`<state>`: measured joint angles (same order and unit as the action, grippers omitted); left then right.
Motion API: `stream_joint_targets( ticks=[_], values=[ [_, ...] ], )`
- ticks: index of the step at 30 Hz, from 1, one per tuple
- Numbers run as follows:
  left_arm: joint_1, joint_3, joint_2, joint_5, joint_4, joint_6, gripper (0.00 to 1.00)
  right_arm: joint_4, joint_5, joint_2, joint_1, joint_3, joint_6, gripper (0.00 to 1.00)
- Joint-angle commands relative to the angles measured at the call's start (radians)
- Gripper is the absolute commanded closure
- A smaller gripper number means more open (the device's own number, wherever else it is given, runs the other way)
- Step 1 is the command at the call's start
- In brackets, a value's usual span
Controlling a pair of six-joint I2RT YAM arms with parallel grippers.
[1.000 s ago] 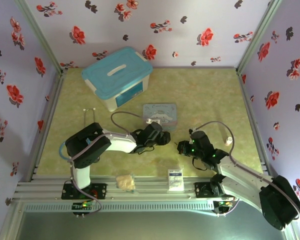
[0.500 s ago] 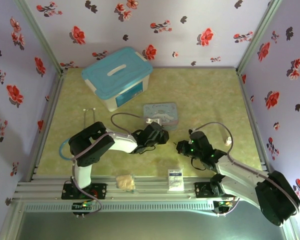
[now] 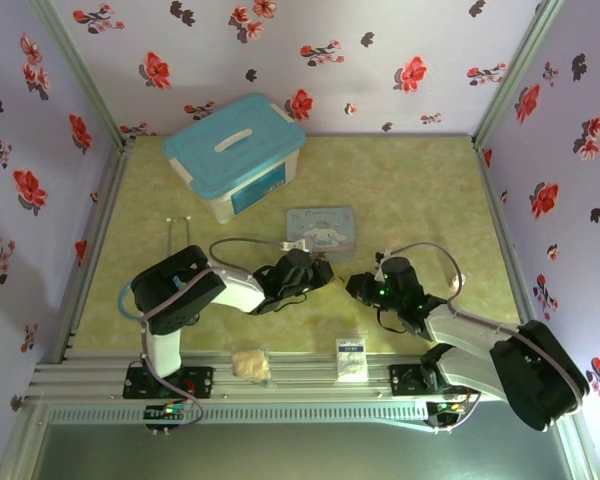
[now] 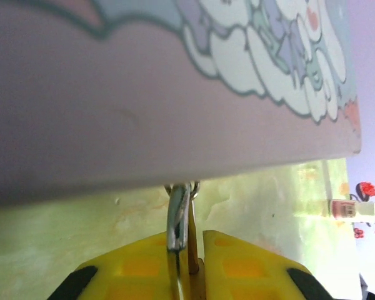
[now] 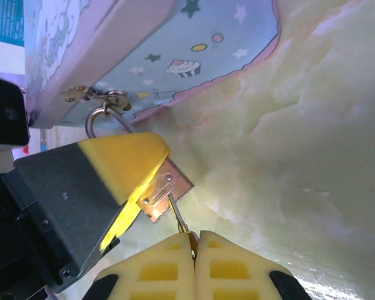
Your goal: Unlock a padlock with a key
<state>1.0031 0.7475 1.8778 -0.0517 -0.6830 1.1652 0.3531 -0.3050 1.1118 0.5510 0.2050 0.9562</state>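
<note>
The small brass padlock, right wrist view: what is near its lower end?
A thin dark metal key has its tip just short of the small brass padlock. The key's head is hidden between the right pincer's yellow pads.

The left arm (image 3: 230,288) lies low and folded, its forearm reaching rightward, its claw (image 4: 189,244) pinched tight on the padlock (image 5: 167,187) between yellow pads (image 4: 237,262). The right arm (image 3: 475,335) stretches low and leftward to meet it, its claw (image 5: 194,242) closed on the key (image 5: 177,215), pads pressed together. The two claws face each other, near but apart.
</note>
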Motion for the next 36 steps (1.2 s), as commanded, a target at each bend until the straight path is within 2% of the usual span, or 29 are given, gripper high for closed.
stream_joint_targets(
  ticks=[1,7,12,17,22,36],
  values=[
    [-0.011,-0.014,-0.031,0.009,-0.061,0.072,0.97,0.112,-0.089,0.041,-0.020,-0.024,0.036,1.00],
    [-0.015,-0.075,-0.015,-0.015,-0.215,0.173,1.00,0.177,-0.192,0.085,-0.048,-0.027,0.045,1.00],
    [-0.018,-0.079,-0.016,-0.022,-0.243,0.182,1.00,0.142,-0.246,0.087,-0.076,-0.021,0.020,1.00],
    [-0.020,-0.077,-0.009,-0.022,-0.250,0.194,1.00,0.245,-0.319,0.163,-0.119,-0.034,0.046,1.00],
    [-0.020,-0.075,-0.012,-0.021,-0.251,0.197,1.00,0.407,-0.341,0.252,-0.131,-0.041,0.087,1.00],
    [-0.023,-0.061,-0.025,-0.023,-0.201,0.173,1.00,0.454,-0.343,0.280,-0.146,-0.057,0.072,1.00]
  ],
)
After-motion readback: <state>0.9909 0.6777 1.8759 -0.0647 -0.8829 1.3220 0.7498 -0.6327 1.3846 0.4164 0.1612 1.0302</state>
